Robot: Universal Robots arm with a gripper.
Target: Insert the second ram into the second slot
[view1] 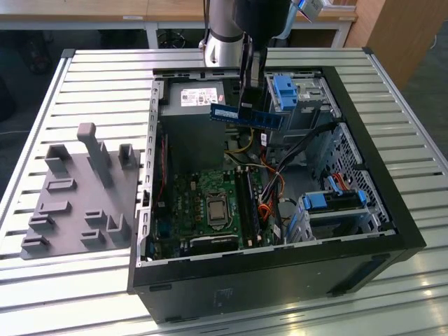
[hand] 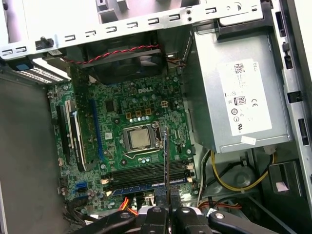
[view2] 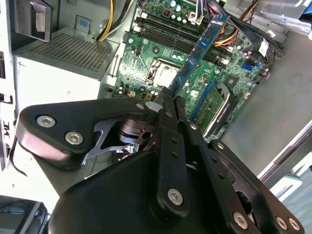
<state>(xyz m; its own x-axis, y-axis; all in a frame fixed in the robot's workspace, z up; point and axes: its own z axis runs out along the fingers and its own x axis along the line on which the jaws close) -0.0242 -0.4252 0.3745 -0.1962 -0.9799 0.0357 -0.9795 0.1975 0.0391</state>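
My gripper (view1: pixel 250 98) hangs over the far part of the open computer case (view1: pixel 364 238), shut on the second ram (view1: pixel 246 115), a long blue stick held level above the case's inside. In the second wrist view the stick (view2: pixel 202 44) juts out from between the black fingers (view2: pixel 165 105) over the green motherboard. The first wrist view shows it edge-on as a thin line (hand: pixel 166 161) above the row of memory slots (hand: pixel 146 173), well clear of them. The same slots (view1: pixel 246 203) lie beside the processor socket (view1: pixel 215 208).
A grey power supply (hand: pixel 234 92) sits in the case's far corner. Blue-handled drive cages (view1: pixel 287 91) (view1: pixel 329 203) and loose orange and black cables (view1: pixel 269 203) stand on the exterior view's right. A grey fixture plate (view1: pixel 77 196) rests on the slatted table to the left.
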